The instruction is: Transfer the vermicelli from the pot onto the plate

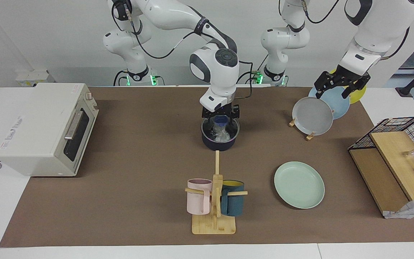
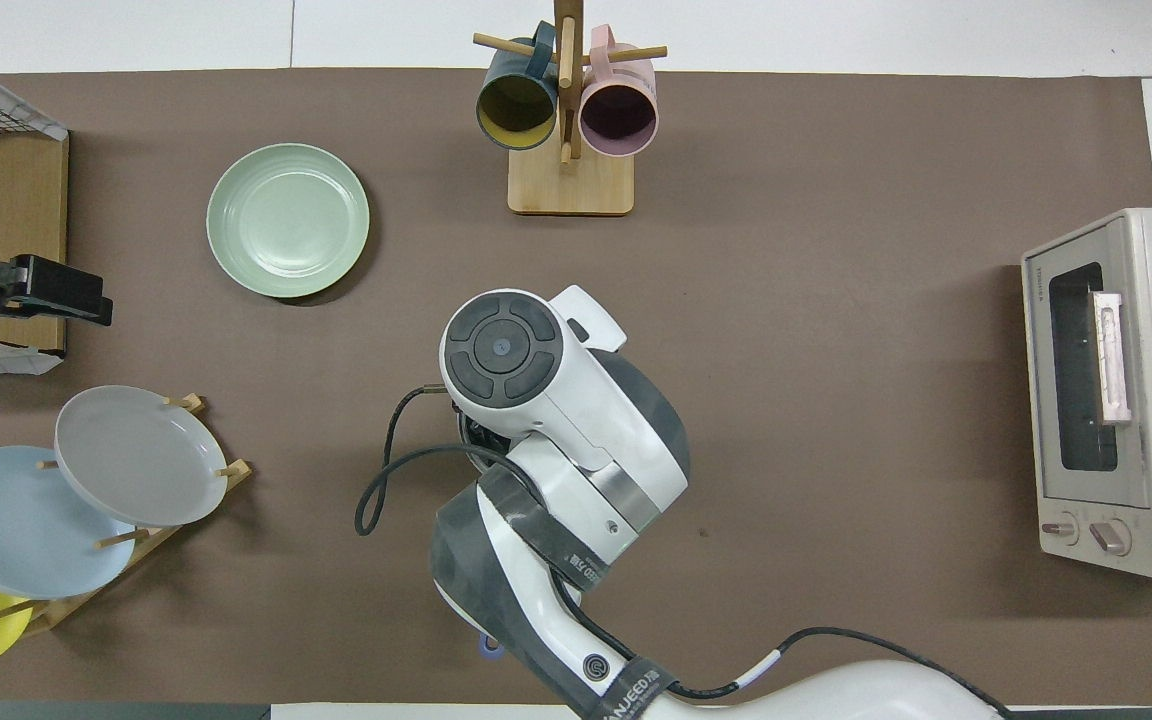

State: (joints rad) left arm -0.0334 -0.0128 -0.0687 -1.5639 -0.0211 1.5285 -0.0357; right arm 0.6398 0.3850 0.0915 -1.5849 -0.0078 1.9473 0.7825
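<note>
Right end effector (image 1: 220, 120), spread wide, sits at the pot (image 1: 218, 142) rim over the vermicelli (image 1: 221, 133); left end effector (image 1: 340, 86), wide, waits above the tabletop's corner plate rack (image 1: 302, 130); plate (image 1: 299, 184) stands clear

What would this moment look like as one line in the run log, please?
right pincer: open, at glass lid's knob on pot | vermicelli: in pot | plate: bare | left pincer: open, waiting over plate rack
</note>
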